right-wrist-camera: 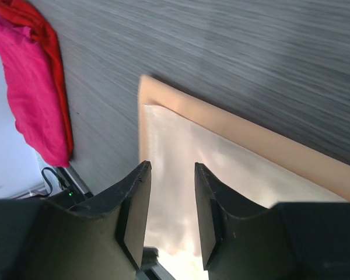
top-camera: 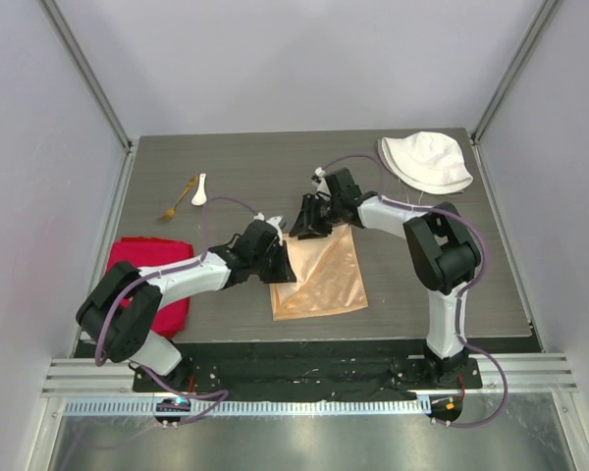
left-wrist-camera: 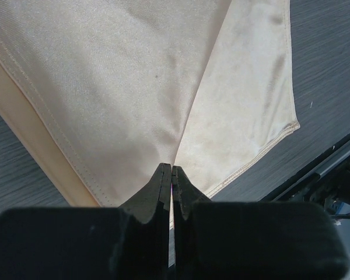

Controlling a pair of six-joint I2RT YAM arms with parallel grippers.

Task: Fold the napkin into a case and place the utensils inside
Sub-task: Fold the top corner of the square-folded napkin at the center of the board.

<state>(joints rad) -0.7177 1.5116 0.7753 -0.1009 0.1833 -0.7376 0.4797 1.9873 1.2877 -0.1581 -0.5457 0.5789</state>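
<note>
On the dark grey wood-grain counter [top-camera: 422, 275], the thin peach-orange satin napkin [top-camera: 324, 280] lies mid-counter. It is partly folded, its layers overlapping, but it is not yet a narrow case. The left hand [left-wrist-camera: 172, 170] pinches tight on a fold of it. The right hand [right-wrist-camera: 171, 169] hovers half-spread over its far corner, apparently gripping nothing. The small white spoon [top-camera: 199, 189] and thin gold fork [top-camera: 177, 204] lie far-left, well apart from it and not yet inserted.

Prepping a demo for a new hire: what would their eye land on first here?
The shiny peach-orange cloth napkin mid-table, with both arms bent over its far-left corner: the left claw pinched shut on a fold, the right claw open above it. Next, the bright red cloth bunched at the left edge and the white fabric hat in the far-right corner.
</note>
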